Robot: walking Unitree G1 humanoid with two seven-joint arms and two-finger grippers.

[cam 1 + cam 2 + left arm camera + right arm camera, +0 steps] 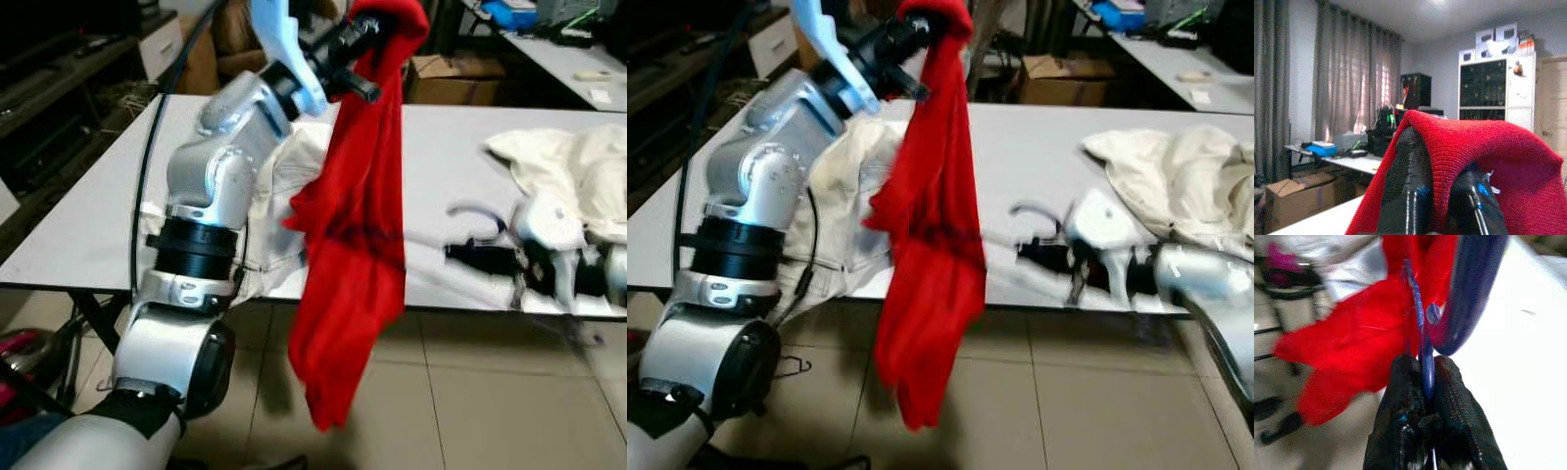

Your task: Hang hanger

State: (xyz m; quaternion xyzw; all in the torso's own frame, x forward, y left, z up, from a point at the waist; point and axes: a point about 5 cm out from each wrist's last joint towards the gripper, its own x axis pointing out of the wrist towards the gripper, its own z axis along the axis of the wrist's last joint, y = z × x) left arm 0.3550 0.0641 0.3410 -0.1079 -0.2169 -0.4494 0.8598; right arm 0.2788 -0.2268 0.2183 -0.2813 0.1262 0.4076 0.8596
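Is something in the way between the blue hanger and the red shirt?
Nothing visible is. The right gripper pinches the blue hanger, and the red shirt hangs from the raised left gripper. The hanger already reaches the shirt; the cream clothes lie off to the sides.

One red garment (358,225), two cream garments (573,176), one hanger (1469,289).
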